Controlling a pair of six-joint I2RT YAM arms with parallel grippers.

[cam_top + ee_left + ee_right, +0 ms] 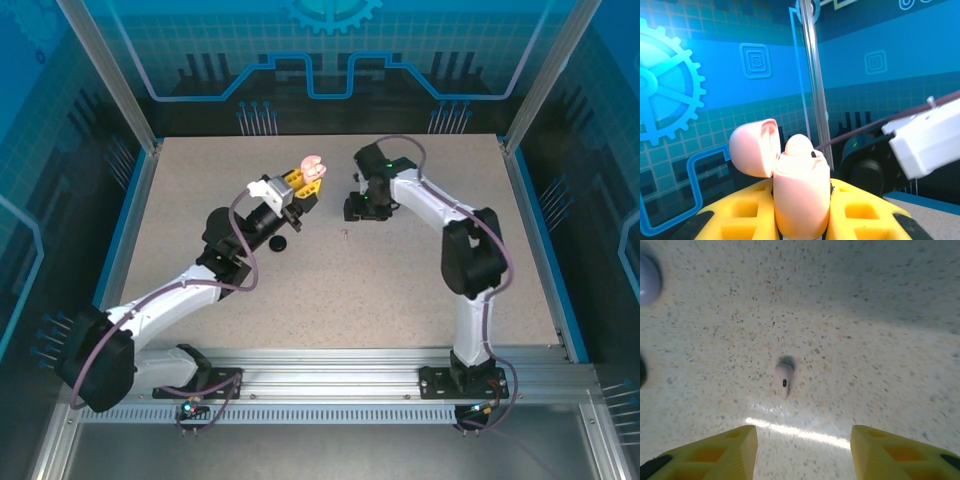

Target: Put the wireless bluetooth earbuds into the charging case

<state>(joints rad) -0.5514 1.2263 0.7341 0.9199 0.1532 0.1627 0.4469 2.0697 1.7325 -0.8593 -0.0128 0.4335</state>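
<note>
My left gripper is raised above the table, its yellow fingers shut on a pale pink charging case. The case stands upright with its lid swung open to the left. One pale pink earbud sits in its top. A second pale pink earbud lies on the table, just ahead of my right gripper. That gripper hovers low over the table, open, with nothing between its fingers.
A black round case sits on the table beside the left arm. A lavender case lies at the upper left of the right wrist view. The right arm's white link is close to the right of the held case.
</note>
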